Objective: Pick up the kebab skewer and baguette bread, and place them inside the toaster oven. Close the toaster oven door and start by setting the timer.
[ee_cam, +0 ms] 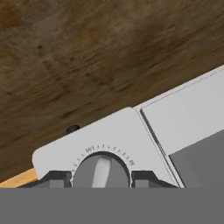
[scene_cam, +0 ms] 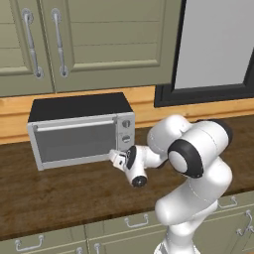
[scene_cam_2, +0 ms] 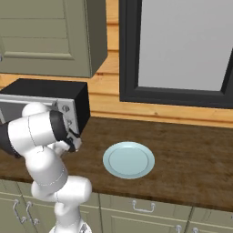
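**Pincer clamped on a toaster oven knob, door shut**

In the hand view the gripper (ee_cam: 101,179) has its two dark tips set on either side of a round grey knob (ee_cam: 101,171), one tip at each flank, closed onto it. A ring of fine tick marks arcs over the knob on the silver control panel (ee_cam: 109,135). From the left base view the gripper (scene_cam: 116,158) sits at the lower part of the knob column, right against the front of the toaster oven (scene_cam: 79,106); two more knobs show above it.

The toaster oven stands on the dark wooden counter (scene_cam: 59,193), back against the wall under the cabinets. The toaster oven door (scene_cam: 74,141) is upright and closed, its bar handle along the top edge.

In the right base view the arm covers most of the oven's front and the gripper (scene_cam_2: 73,139) is largely masked by the wrist. A pale blue plate (scene_cam_2: 129,159) lies on the counter to the oven's right, well apart from it.

The grey glass gives no view of the oven's inside. The knob's lower half is cut off in the hand view.
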Robot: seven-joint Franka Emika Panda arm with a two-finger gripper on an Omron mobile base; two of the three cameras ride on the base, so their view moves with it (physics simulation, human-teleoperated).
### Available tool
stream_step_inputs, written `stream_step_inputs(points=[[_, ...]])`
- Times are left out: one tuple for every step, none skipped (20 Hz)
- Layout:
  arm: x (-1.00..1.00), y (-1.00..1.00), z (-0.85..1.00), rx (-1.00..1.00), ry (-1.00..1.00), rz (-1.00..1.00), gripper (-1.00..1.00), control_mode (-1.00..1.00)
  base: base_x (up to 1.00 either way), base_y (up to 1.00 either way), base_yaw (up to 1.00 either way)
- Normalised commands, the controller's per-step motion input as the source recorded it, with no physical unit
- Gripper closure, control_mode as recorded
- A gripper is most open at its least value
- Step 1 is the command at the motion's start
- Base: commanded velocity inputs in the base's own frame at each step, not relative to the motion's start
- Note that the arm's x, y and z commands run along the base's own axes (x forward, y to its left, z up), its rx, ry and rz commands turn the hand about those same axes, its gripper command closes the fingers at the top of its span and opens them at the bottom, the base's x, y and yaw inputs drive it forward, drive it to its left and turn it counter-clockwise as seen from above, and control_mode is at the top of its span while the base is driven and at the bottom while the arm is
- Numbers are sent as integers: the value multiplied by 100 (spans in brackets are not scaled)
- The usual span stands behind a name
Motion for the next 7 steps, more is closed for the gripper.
stream_step_inputs(points=[[26, 0, 1, 22, 0, 0, 100, -100, 0, 0, 0], [28, 0, 3, 23, 0, 0, 100, -100, 0, 0, 0], [26, 0, 2, 23, 0, 0, 100, -100, 0, 0, 0], [27, 0, 0, 24, 0, 0, 100, -100, 0, 0, 0], [26, 0, 1, 24, 0, 0, 100, -100, 0, 0, 0], [29, 0, 1, 24, 0, 0, 100, -100, 0, 0, 0], [27, 0, 1, 25, 0, 0, 100, -100, 0, 0, 0]])
